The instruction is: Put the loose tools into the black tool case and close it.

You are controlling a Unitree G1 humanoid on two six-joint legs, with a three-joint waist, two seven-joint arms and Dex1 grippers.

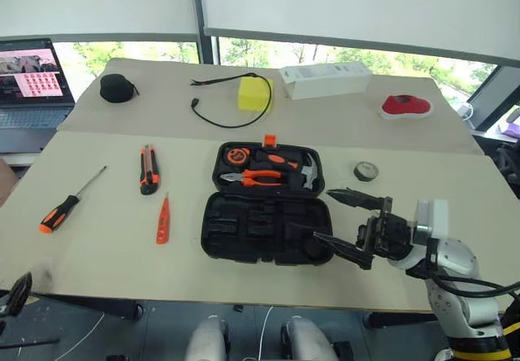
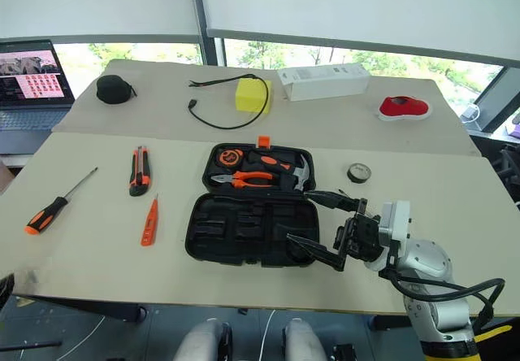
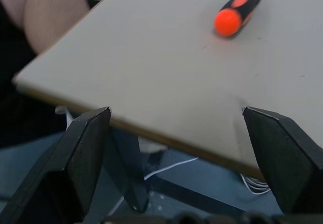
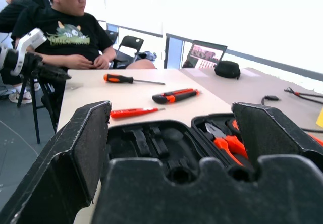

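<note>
left eye view shows the black plastic hinged tool case [image 1: 266, 229] lying open; left of it the orange-and-black-handled screwdriver [image 1: 62, 210], stiff and light, best held at the handle. right gripper [image 1: 345, 223] and left gripper [image 3: 181, 148] both gape wide, empty.

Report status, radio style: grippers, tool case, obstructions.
Left gripper open, empty, at table edge. Right gripper open, empty, beside open tool case. Nothing blocking.

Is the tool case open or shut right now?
Open. The tool case lies flat with both halves spread; pliers sit in the far half, and the near slots look empty.
</note>
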